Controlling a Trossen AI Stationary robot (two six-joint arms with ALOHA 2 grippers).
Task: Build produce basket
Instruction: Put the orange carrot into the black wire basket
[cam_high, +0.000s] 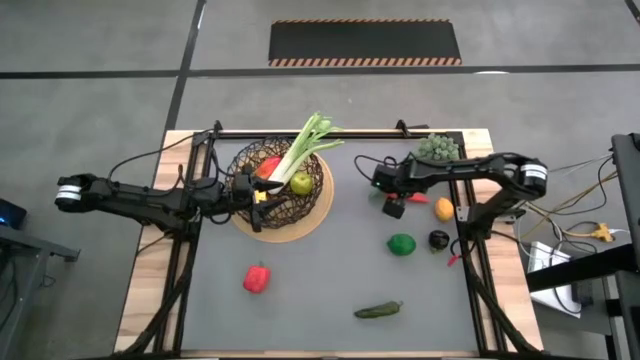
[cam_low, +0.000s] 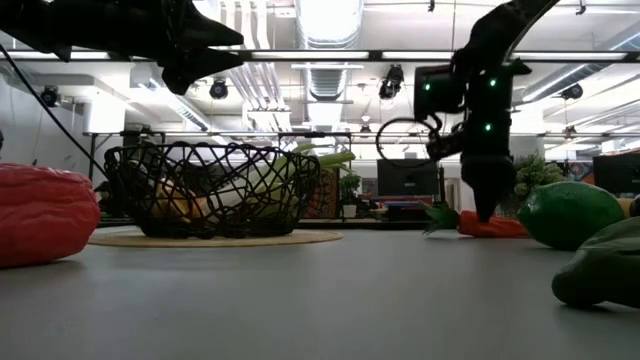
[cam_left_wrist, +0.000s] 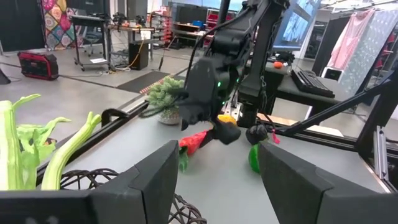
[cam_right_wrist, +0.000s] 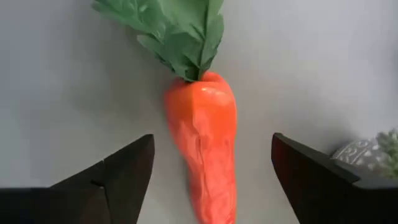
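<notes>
Altogether six produce pieces outside one basket (cam_high: 312, 207) (four inside).

Basket (cam_high: 278, 180): dark brown crisscross wire on a flat tan base disc, holding a white-to-pale-green leek (cam_high: 303, 146), a yellow-green apple (cam_high: 300, 183), something yellow and something red; the table (cam_high: 320, 290) is plain grey with light wood edges. Loose on the grey: a bright orange carrot (cam_right_wrist: 205, 149) with green leaves, a red pepper (cam_high: 257, 278), a green lime (cam_high: 401, 244), a dark green cucumber (cam_high: 378, 310), a yellow-orange lemon (cam_high: 444, 208), a near-black eggplant (cam_high: 438, 239), and a grey-green spiky plant (cam_high: 438, 148). Both arms are black; the floor mat (cam_high: 365, 42) behind is black with orange-striped edging.
</notes>
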